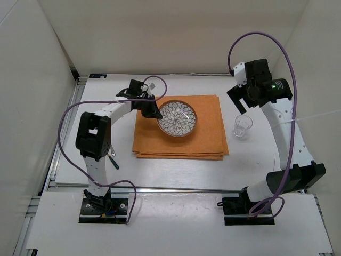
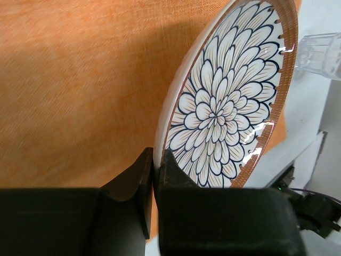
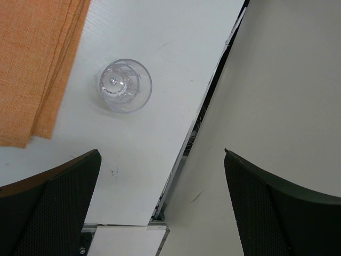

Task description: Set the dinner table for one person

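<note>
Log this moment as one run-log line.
left end effector: shut on rim of patterned dish | dish: over orange placemat | right end effector: open, empty, near glass | glass: upright on dinner table, beside placemat

The left arm folds at the elbow and reaches inward toward the middle of the surface. Its tool is pinched tight on a bowl's rim. The right arm arches along the right edge, its tool aimed downward, jaws spread wide.
</note>
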Robot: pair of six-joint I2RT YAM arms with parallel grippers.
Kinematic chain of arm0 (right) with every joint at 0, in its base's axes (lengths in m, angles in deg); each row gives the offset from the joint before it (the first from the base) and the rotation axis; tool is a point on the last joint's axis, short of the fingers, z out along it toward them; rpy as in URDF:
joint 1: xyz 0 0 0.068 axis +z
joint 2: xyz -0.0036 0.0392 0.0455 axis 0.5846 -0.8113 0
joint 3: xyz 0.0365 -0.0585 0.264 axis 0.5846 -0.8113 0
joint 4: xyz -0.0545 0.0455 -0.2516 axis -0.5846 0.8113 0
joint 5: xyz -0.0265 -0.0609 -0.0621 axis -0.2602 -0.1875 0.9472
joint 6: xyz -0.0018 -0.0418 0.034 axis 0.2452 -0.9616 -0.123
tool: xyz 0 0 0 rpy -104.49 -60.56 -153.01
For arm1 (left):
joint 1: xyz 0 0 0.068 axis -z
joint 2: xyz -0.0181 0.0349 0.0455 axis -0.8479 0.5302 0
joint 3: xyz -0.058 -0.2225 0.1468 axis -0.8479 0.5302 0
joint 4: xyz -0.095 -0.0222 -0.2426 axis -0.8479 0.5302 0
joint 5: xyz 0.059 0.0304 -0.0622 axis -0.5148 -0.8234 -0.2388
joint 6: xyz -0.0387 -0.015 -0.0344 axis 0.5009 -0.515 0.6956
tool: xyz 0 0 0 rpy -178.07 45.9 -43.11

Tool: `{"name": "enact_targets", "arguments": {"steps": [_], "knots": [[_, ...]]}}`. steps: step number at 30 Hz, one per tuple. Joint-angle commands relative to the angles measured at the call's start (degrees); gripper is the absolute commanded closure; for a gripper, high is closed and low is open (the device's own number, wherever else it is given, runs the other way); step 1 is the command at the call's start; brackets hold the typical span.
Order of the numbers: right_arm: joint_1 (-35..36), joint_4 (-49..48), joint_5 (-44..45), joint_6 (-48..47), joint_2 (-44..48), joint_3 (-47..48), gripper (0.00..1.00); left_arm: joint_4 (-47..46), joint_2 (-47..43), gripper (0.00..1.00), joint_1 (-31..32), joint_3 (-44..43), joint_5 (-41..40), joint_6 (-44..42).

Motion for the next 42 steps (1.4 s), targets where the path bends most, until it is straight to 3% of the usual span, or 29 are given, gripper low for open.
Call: {"name": "enact_targets", "arguments": {"steps": [1, 22, 42], "knots": [[-0.7, -2.0, 0.6, 0.1, 2.6, -0.6, 0.0, -5.4, 1.0, 0.89, 2.6, -5.7, 3.2, 0.9], [-0.7, -2.0, -1.0, 0.6, 3.1, -1.6, 0.0, -5.9, 13.6, 0.89, 3.4, -15.0, 0.2, 0.9], [-0.7, -2.0, -3.2, 1.1, 0.4, 0.1, 0.0, -5.9, 5.8, 0.89, 0.9, -2.0, 2.0, -0.3]]}}
